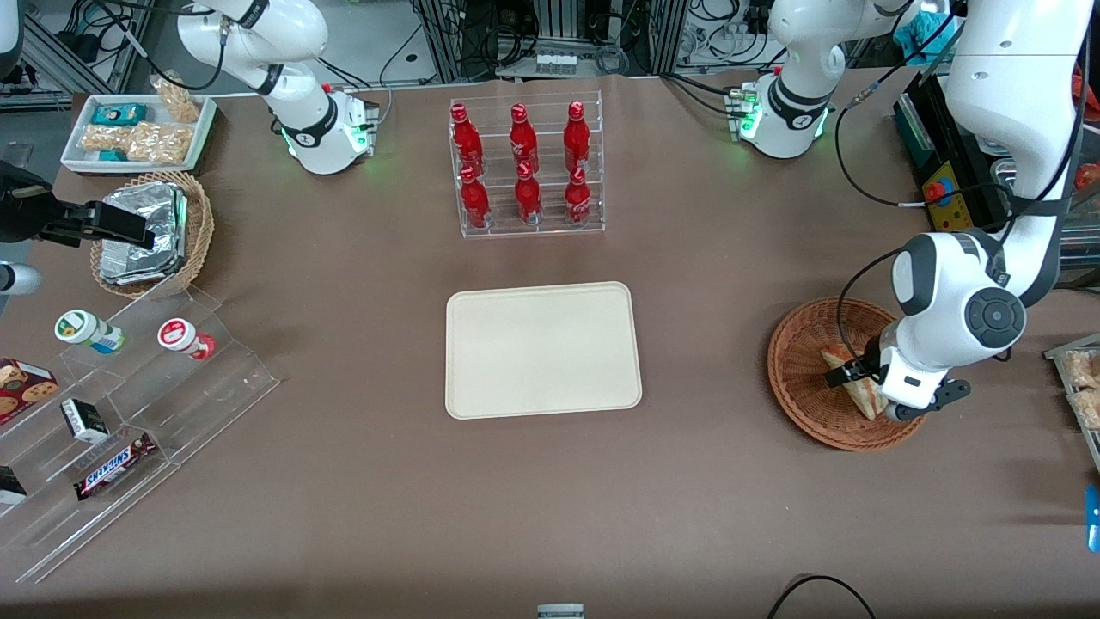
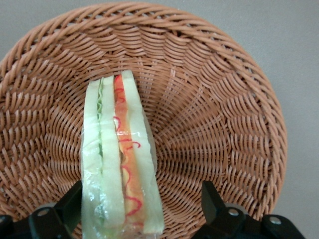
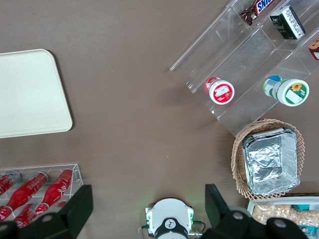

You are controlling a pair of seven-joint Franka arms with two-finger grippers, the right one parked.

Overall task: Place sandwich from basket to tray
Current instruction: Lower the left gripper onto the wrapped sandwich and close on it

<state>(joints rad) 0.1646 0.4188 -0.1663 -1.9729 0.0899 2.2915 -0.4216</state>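
The basket [image 1: 803, 361] holds the sandwich [image 2: 119, 159]. The gripper [image 2: 142, 211] hangs low inside it, fingers spread wide around the sandwich, gripping nothing. The tray [image 1: 541, 348] lies bare.

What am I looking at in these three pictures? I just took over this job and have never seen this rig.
These are two white robot arms at a brown table. The front view looks at them from the front. The left wrist view comes from a camera on the working arm, and the right wrist view from the parked arm, looking down on the table.

The working arm's gripper is down in the wicker basket, open, with its fingers on either side of the sandwich. One finger is right at the sandwich and the other stands clear, so nothing is gripped yet. The cream tray, where the sandwich should go, lies bare at the table's middle.

Also there: a rack of red bottles, a smaller basket of foil packs and clear steps with snacks.
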